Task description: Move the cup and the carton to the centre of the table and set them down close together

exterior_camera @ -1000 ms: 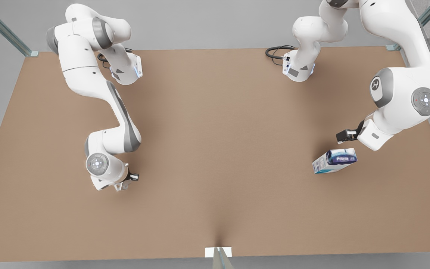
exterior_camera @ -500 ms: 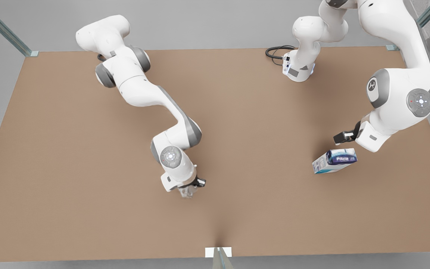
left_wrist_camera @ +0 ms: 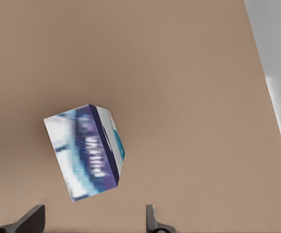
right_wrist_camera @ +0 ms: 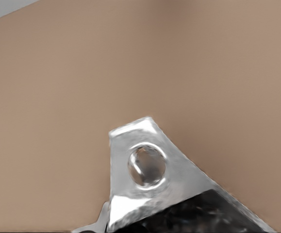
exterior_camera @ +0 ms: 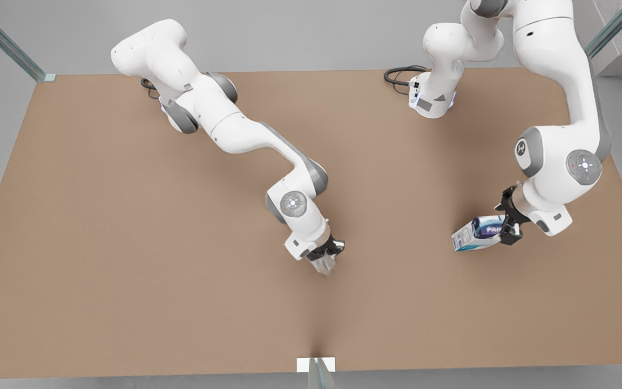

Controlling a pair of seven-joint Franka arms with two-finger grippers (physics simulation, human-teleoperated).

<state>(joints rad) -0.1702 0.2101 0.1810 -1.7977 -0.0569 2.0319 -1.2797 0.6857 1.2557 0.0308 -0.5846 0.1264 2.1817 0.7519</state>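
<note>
The silvery faceted cup (exterior_camera: 324,265) hangs in my right gripper (exterior_camera: 326,258), which is shut on it near the middle of the light-brown table (exterior_camera: 127,243). In the right wrist view the cup (right_wrist_camera: 150,179) shows its handle tab with a round hole, right in front of the camera. The white and blue carton (exterior_camera: 475,235) lies on its side towards the front view's right. My left gripper (exterior_camera: 508,227) is open at the carton's right end. In the left wrist view the carton (left_wrist_camera: 84,153) lies just beyond the spread fingertips (left_wrist_camera: 152,221).
Both arm bases stand at the table's back edge, with a black cable (exterior_camera: 400,75) coiled beside the one on the front view's right (exterior_camera: 432,102). A white marker (exterior_camera: 316,364) sits at the front edge. The table's side edge (left_wrist_camera: 271,97) runs well away from the carton.
My right arm has swept from the front view's left to the table's middle, carrying the cup. My left gripper has turned and come down onto the carton's right end.
</note>
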